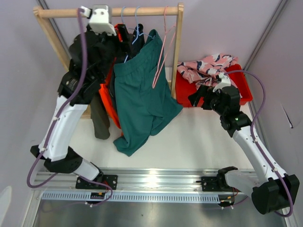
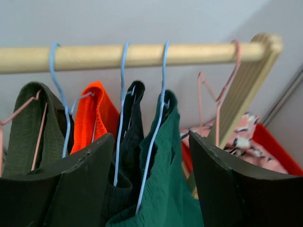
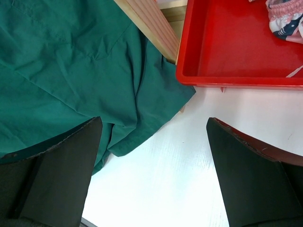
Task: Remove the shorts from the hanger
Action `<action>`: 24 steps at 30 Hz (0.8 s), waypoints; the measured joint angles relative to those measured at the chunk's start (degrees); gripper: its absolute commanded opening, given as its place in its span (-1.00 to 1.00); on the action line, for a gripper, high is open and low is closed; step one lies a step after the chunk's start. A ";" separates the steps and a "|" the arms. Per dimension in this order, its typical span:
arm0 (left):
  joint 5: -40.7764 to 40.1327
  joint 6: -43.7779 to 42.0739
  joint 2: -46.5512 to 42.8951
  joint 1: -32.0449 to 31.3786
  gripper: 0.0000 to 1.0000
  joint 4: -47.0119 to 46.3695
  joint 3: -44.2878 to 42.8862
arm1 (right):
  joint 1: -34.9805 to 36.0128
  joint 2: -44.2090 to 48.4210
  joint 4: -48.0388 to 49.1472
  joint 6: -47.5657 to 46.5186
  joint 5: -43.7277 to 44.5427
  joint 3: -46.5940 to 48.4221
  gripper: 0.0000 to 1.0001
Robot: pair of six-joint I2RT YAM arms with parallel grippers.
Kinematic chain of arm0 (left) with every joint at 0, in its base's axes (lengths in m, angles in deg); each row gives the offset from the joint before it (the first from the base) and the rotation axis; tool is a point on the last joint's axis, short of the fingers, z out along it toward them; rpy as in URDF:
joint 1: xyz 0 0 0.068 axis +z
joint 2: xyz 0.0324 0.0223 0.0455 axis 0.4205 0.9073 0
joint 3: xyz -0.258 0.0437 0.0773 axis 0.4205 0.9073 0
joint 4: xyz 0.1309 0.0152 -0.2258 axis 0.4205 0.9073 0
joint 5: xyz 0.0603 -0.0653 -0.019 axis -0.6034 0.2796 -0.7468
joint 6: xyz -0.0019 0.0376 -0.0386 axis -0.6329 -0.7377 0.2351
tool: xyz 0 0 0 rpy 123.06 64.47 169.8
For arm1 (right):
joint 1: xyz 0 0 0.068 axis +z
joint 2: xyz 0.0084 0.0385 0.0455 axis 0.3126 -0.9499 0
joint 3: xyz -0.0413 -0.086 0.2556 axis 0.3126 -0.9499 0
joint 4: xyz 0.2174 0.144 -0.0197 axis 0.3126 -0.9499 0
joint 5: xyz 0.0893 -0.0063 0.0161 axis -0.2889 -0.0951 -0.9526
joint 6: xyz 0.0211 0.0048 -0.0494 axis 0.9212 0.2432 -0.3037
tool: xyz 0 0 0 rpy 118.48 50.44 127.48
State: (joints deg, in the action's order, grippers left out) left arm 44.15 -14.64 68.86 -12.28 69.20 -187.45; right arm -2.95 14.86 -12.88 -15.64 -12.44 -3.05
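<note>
Four pairs of shorts hang on wire hangers from a wooden rod (image 2: 94, 56): olive-green shorts (image 2: 28, 123), orange shorts (image 2: 94, 113), navy shorts (image 2: 132, 127) and teal shorts (image 2: 165, 189). The teal shorts (image 1: 142, 94) drape down to the table and show in the right wrist view (image 3: 71, 61). The pink printed shorts (image 1: 203, 66) lie in the red bin (image 1: 244, 87). My left gripper (image 2: 151, 142) is open, raised close to the navy and teal waistbands, just under the rod (image 1: 66, 13). My right gripper (image 3: 154, 124) is open and empty above the table beside the bin's near left corner.
An empty pink hanger (image 2: 218, 99) hangs at the rod's right end by the rack's wooden post (image 1: 177, 52). The red bin (image 3: 236, 47) stands right of the rack. The rack's left leg (image 1: 52, 35) slants behind my left arm. A metal rail (image 1: 156, 177) runs along the near edge.
</note>
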 measured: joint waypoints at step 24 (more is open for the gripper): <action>11.28 1.70 7.85 7.61 0.12 0.81 4.28 | 0.33 -1.18 -0.22 -1.11 2.51 -0.76 0.99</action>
State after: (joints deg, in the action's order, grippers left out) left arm 55.43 -12.94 76.71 -4.68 70.00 -183.16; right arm -2.62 13.68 -13.10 -16.75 -9.92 -3.82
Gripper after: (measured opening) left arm 0.599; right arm 0.993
